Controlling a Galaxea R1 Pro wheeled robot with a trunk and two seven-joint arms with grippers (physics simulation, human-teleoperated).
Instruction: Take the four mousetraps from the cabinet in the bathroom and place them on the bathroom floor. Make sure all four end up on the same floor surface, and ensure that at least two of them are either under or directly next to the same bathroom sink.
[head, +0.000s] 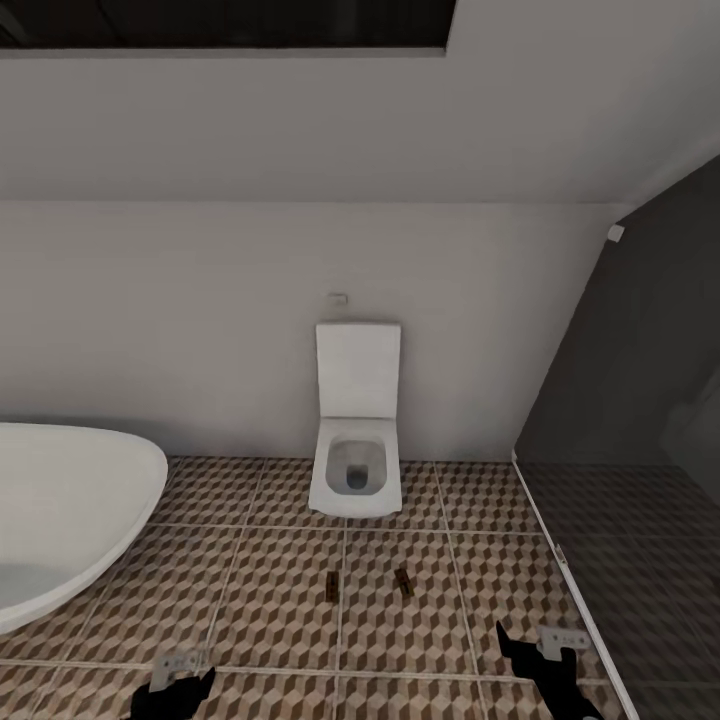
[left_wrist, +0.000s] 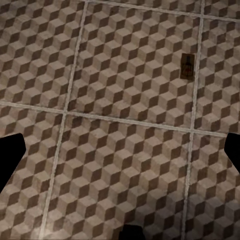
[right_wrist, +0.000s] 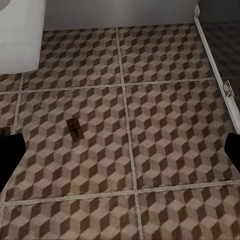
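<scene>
Two mousetraps lie flat on the cube-patterned bathroom floor (head: 270, 610) in front of the toilet: one mousetrap (head: 332, 587) to the left and a second mousetrap (head: 403, 582) to the right. In the left wrist view, a mousetrap (left_wrist: 187, 66) lies ahead of my left gripper (left_wrist: 125, 145). In the right wrist view, a mousetrap (right_wrist: 74, 129) lies ahead of my right gripper (right_wrist: 125, 140), with part of another mousetrap (right_wrist: 4, 131) at the frame edge. Both my left gripper (head: 175, 690) and my right gripper (head: 535, 650) hang open above the tiles, holding nothing. The cabinet and the sink are out of view.
A white toilet (head: 357, 440) stands against the back wall. The rim of a white oval bathtub (head: 70, 510) juts in from the left. A dark glass shower screen (head: 630, 420) with a white floor rail (head: 560, 560) closes off the right side.
</scene>
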